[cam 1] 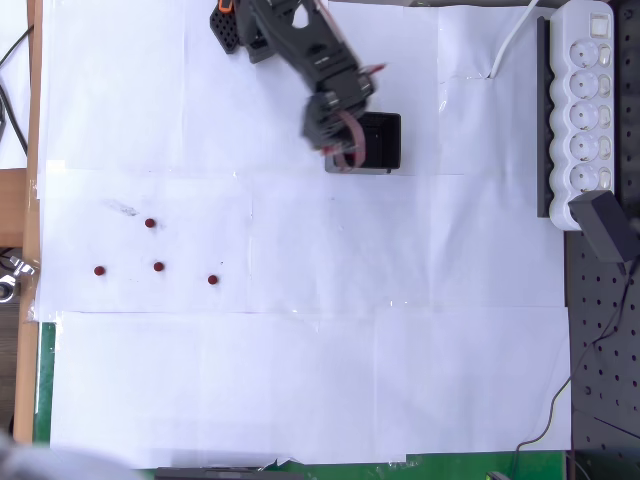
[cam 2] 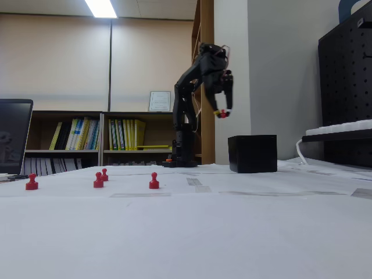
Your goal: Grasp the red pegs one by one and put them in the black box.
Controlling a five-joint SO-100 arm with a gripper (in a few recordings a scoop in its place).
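Observation:
Several red pegs lie loose on the white paper at the left of the overhead view, among them peg [cam 1: 150,223], peg [cam 1: 99,270] and peg [cam 1: 212,280]; the fixed view shows them upright, e.g. peg [cam 2: 153,181]. The black box [cam 1: 382,141] [cam 2: 252,153] stands near the arm's base. My gripper [cam 1: 345,150] [cam 2: 222,113] hangs in the air above the box's left edge, pointing down. It is shut on one red peg [cam 2: 222,114], well above the rim.
A long white power strip [cam 1: 584,100] [cam 2: 340,128] with a black adapter [cam 1: 606,226] lies along the right side, beside a black pegboard [cam 1: 605,330]. A laptop screen [cam 2: 13,136] stands at the far left. The arm's base [cam 1: 240,30] sits at the back.

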